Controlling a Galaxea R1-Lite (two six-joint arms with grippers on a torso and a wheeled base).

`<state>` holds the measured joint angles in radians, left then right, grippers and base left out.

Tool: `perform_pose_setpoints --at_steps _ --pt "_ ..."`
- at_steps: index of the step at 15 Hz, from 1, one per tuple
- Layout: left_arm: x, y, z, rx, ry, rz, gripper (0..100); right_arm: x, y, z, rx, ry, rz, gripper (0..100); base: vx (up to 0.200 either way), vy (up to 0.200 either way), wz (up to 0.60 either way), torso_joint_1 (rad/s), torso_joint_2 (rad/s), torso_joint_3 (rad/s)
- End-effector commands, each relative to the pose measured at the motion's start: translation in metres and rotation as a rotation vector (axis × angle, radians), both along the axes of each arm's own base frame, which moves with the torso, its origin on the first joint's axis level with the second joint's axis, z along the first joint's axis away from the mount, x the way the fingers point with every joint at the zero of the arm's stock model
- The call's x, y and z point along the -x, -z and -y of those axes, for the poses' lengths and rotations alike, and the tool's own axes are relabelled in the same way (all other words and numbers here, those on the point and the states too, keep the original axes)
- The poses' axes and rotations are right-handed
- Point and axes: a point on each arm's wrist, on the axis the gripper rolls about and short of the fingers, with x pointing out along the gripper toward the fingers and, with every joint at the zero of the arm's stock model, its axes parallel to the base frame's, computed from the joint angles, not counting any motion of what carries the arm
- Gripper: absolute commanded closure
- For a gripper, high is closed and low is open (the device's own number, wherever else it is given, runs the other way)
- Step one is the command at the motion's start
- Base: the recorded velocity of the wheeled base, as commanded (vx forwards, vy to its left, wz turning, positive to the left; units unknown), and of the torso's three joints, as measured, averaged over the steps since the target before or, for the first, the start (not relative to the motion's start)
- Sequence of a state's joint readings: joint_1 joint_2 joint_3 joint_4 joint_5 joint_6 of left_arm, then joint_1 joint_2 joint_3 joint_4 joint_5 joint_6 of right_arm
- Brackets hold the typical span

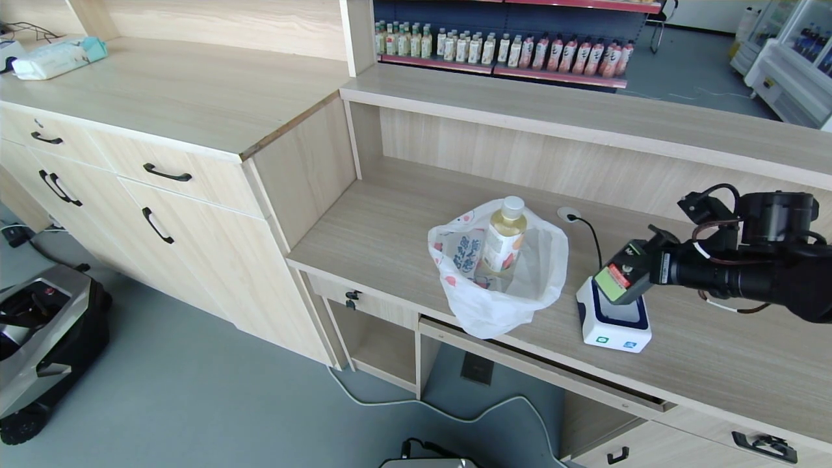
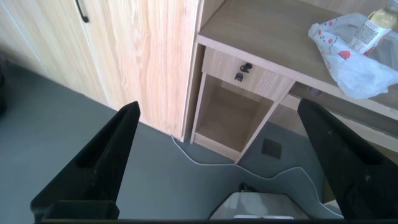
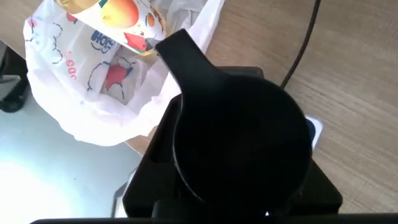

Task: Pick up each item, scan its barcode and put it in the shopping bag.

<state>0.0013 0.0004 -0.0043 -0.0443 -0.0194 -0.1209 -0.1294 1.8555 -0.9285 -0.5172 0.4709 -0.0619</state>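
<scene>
Bright, even overhead light fills the head view. Soft shadows lie under the counter ledge and beside the shopping bag, whose white plastic glares mildly. Counter edges bow near the borders. The small box clamped in the right gripper is lit on its green face.

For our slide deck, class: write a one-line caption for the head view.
Right gripper holds an item over the scanner; a bottle stands in the shopping bag.

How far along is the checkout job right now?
Done: one bottle stands in the shopping bag. In hand: the right pincer holds a green-faced item over the scanner. Left: dropping that item into the bag.
</scene>
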Motion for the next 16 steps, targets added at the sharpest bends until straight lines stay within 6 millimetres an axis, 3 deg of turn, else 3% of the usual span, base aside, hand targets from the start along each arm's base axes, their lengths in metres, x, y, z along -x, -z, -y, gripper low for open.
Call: perform_pose_setpoints --at_steps 1,4,6,11,14,16 --pt "0.000 0.000 0.000 0.000 0.000 0.001 0 0.054 -0.025 0.013 0.236 -0.016 0.131 100 0.000 0.000 0.00 0.000 0.00 0.000" --pt "0.000 0.000 0.000 0.000 0.000 0.001 0 0.116 -0.028 0.006 0.459 -0.068 0.229 100 0.000 0.000 0.00 0.000 0.00 0.000" --pt "0.000 0.000 0.000 0.000 0.000 0.001 0 0.130 -0.031 0.001 0.500 -0.081 0.272 100 0.000 0.000 0.00 0.000 0.00 0.000" --pt "0.000 0.000 0.000 0.000 0.000 -0.001 0 0.132 -0.039 0.001 0.670 -0.109 0.411 100 0.000 0.000 0.00 0.000 0.00 0.000" --pt "0.000 0.000 0.000 0.000 0.000 0.001 0 0.123 -0.039 -0.009 0.661 -0.184 0.488 100 0.000 0.000 0.60 -0.001 0.00 0.002" --pt "0.000 0.000 0.000 0.000 -0.001 0.001 0 0.107 -0.036 -0.023 0.655 -0.235 0.547 100 0.000 0.000 0.60 0.002 0.00 -0.002"
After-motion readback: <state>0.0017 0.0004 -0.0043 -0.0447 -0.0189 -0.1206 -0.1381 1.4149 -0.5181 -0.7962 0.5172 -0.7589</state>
